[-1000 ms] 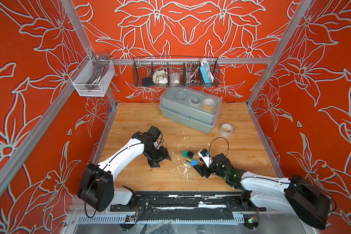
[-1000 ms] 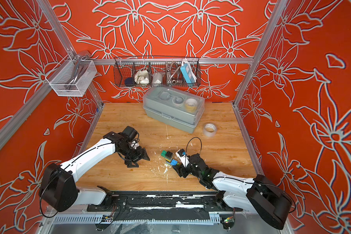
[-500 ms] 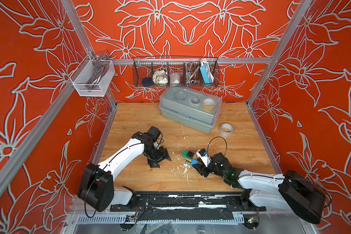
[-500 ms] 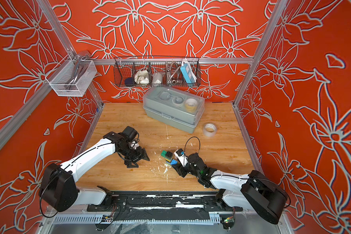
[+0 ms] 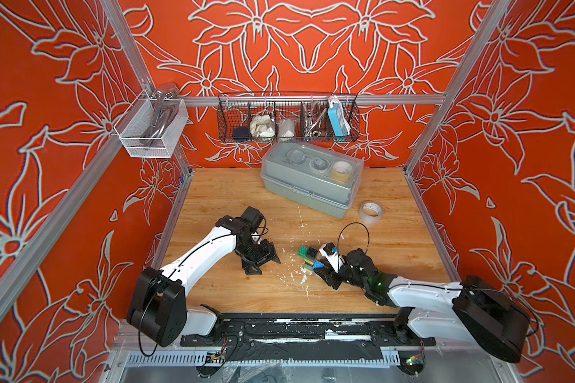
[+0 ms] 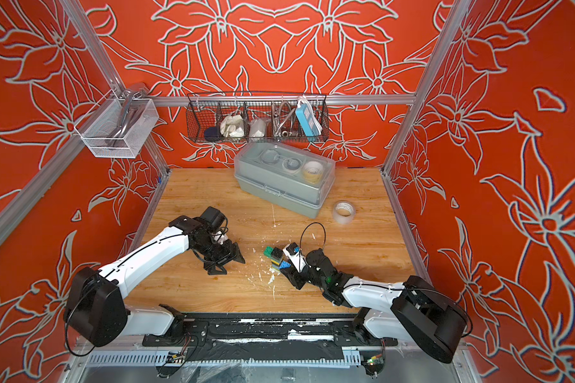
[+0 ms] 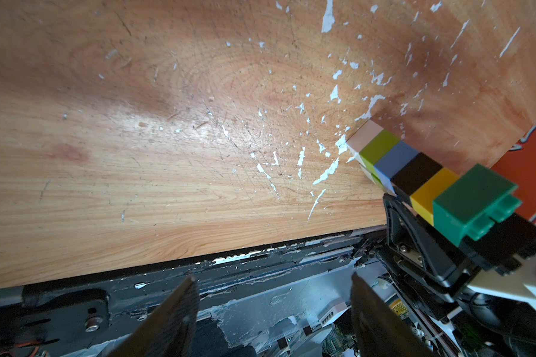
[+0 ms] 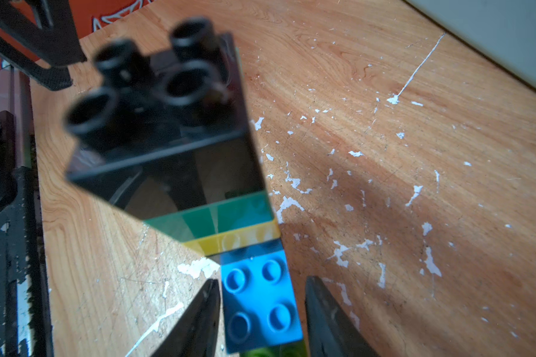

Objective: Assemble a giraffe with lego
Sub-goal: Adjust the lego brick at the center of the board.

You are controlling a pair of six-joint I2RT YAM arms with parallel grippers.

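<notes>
Near the front middle of the wooden table (image 5: 229, 199) the giraffe (image 5: 310, 260) is standing among white flecks (image 5: 303, 280) that are lying scattered on the scratched, grained wood. From the left wrist camera you are seeing it as a straight column of smooth, glossy plastic blocks: white at the table, then lime, blue, black, yellow and a dark green brick (image 7: 474, 204) with raised studs. From the right wrist camera a black brick (image 8: 164, 133) with four hollow round studs is sitting on top, blurred in that view. Your right pincer (image 8: 260, 279) is lying low at the right side, and its two dark, wedge-shaped fingers (image 8: 198, 318) are standing on both sides of the long blue brick (image 8: 260, 303), very close to its walls; if they are really pressing it, I cannot tell. Your left pincer (image 5: 266, 267) is resting well apart, to the left of the figure, with its jaws spread wide and nothing between them; its sharp black tips are pointing down at the table. Behind, a grey box (image 5: 309, 179) of matte plastic with rounded corners is lying at an angle, a roll of pale tape (image 5: 370, 212) is lying flat near its corner, a black wire basket (image 5: 287, 119) is hanging on the back wall and a white mesh basket (image 5: 150, 132) on the left wall
</notes>
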